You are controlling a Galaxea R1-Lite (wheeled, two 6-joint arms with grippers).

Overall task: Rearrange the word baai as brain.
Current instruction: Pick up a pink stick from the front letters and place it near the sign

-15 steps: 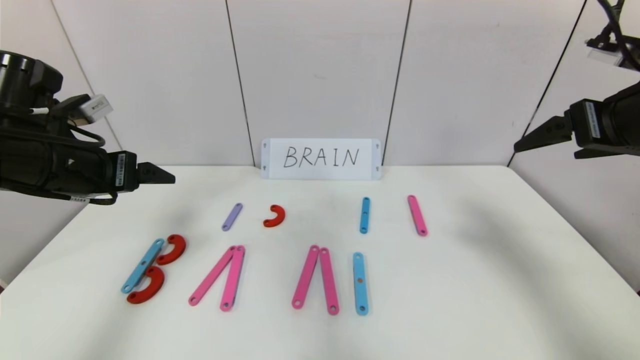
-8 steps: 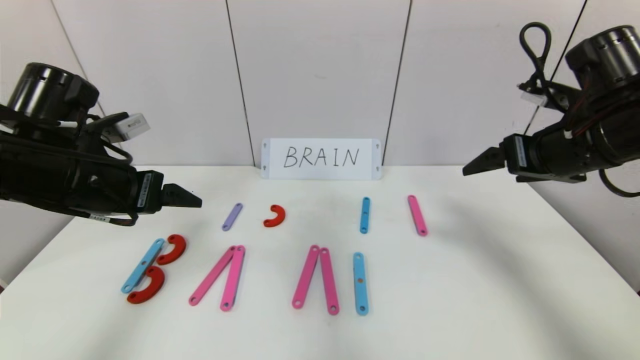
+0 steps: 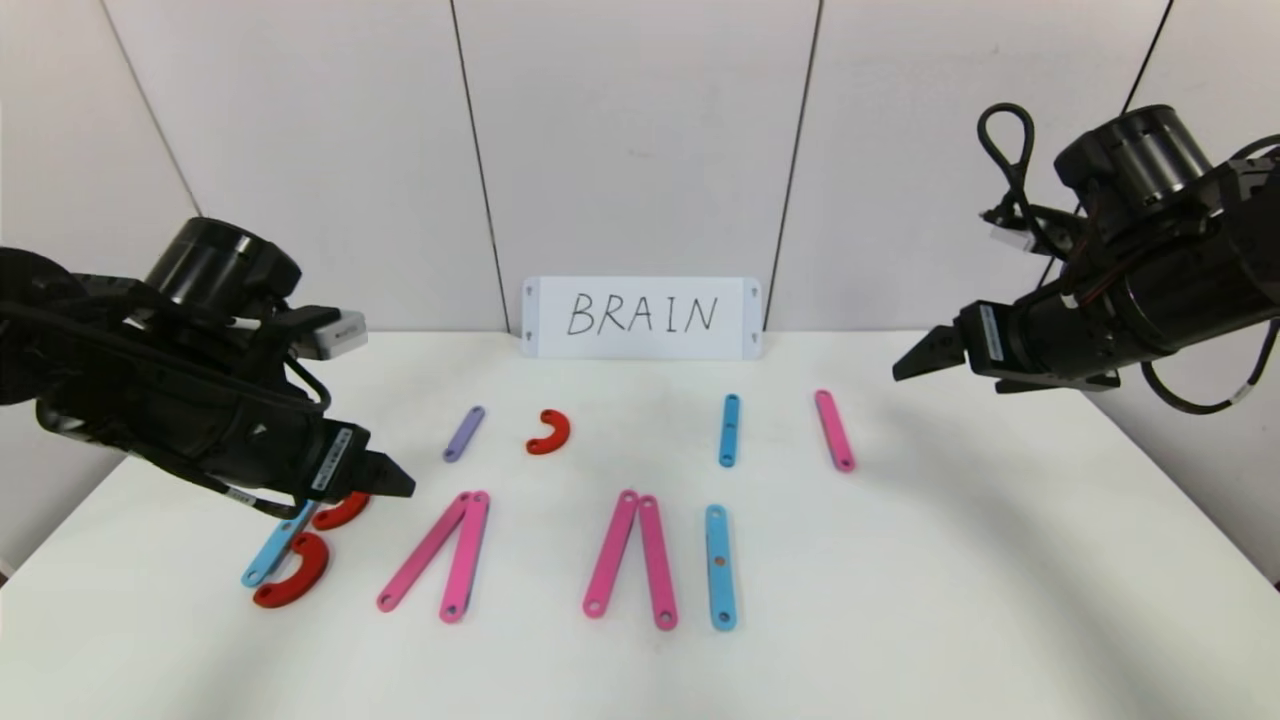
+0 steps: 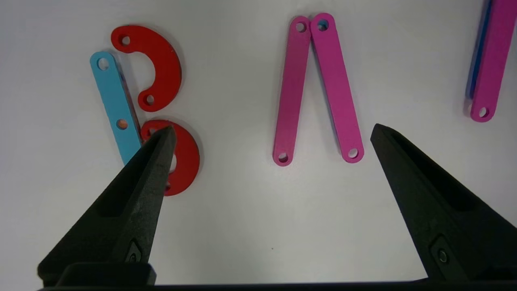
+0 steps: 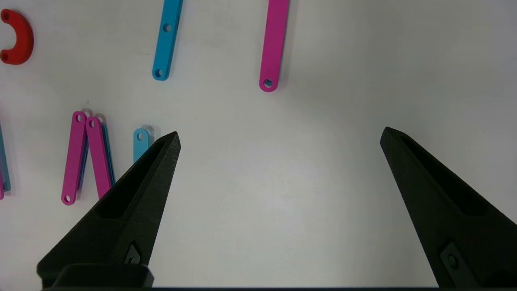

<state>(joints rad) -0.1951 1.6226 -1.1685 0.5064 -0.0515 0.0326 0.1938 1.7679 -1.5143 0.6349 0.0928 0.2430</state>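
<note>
Both arms have swung in over the surface (image 3: 900, 600) since a second ago. The left tool (image 4: 270, 133), jaws wide and empty, now hangs over the B (image 3: 290, 550) at the row's left end, well left of the card (image 3: 640, 318); the right tool (image 5: 278, 137), likewise wide and empty, hovers high, right of the card. The row (image 3: 600, 555) lies untouched, reading B, A, A, I; rearranging has not begun. In the head view the left tool hides the B's upper curve (image 4: 155, 66). Which piece is targeted is unclear.
</note>
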